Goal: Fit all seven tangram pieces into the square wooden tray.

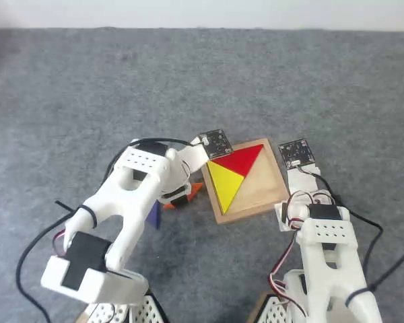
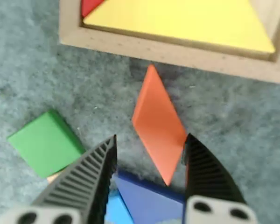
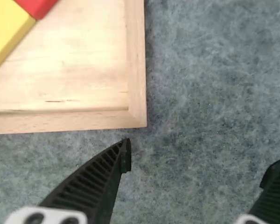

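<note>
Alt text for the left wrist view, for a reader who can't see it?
The open left gripper hangs over an orange parallelogram on the grey carpet, its fingers straddling the piece's nearer end. A green square lies beside it and blue pieces sit under the gripper. Just beyond is the wooden tray, holding a yellow triangle and a red piece.

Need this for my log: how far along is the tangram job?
Done: red triangle and yellow triangle lie in the square wooden tray. In hand: nothing; the left gripper hangs open over the orange parallelogram. Left: that, the green square and two blue pieces on the carpet. Right gripper open, empty.
</note>
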